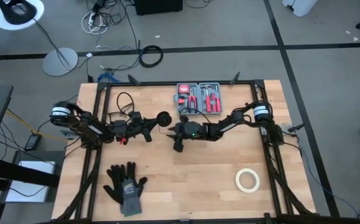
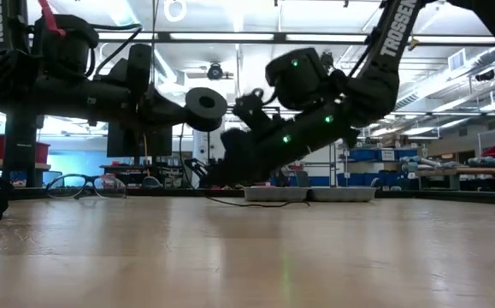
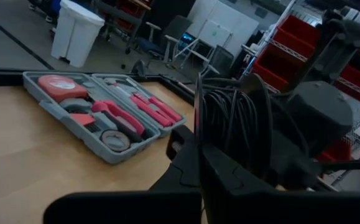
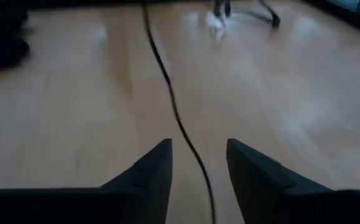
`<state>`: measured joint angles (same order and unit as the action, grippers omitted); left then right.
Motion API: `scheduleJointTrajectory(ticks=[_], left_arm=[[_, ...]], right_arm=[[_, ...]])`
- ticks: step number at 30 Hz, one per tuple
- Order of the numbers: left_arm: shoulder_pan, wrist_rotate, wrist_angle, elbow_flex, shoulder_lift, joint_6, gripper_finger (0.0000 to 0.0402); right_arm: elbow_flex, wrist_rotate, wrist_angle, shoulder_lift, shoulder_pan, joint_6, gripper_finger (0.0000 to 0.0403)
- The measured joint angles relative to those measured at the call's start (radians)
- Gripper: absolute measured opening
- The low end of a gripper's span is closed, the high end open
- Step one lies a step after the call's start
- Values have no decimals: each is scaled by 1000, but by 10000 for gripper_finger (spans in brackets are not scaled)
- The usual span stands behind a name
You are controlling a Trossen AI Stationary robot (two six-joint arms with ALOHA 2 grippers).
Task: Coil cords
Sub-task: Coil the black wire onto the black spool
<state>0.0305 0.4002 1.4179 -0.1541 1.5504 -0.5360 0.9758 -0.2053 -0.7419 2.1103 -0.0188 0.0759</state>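
The right wrist view alone shows the right gripper (image 4: 198, 171) with fingers spread, astride a thin black strand of the cord (image 4: 167, 87) hanging above the wooden table (image 4: 74, 99); the left wrist view alone shows the rest of that cord wound in a bundle at the left gripper (image 3: 229, 155), whose fingers are pressed together, the round puck beyond. In the low view the disc (image 2: 206, 108) hangs above the table, and "TROSSEN" reads on an arm (image 2: 398, 26). From above, both grippers meet near centre; the grey tool case (image 1: 198, 98) with red handles lies at twelve o'clock, dark gloves (image 1: 125, 185) at seven, the white tape roll (image 1: 247, 180) at four.
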Motion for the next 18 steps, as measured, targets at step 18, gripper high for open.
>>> scheduleJointTrajectory(ticks=[18], left_arm=[[0, -3, 27, 1, 0, 0, 0]], right_arm=[[9, 2, 219, -6, -16, 102, 12]])
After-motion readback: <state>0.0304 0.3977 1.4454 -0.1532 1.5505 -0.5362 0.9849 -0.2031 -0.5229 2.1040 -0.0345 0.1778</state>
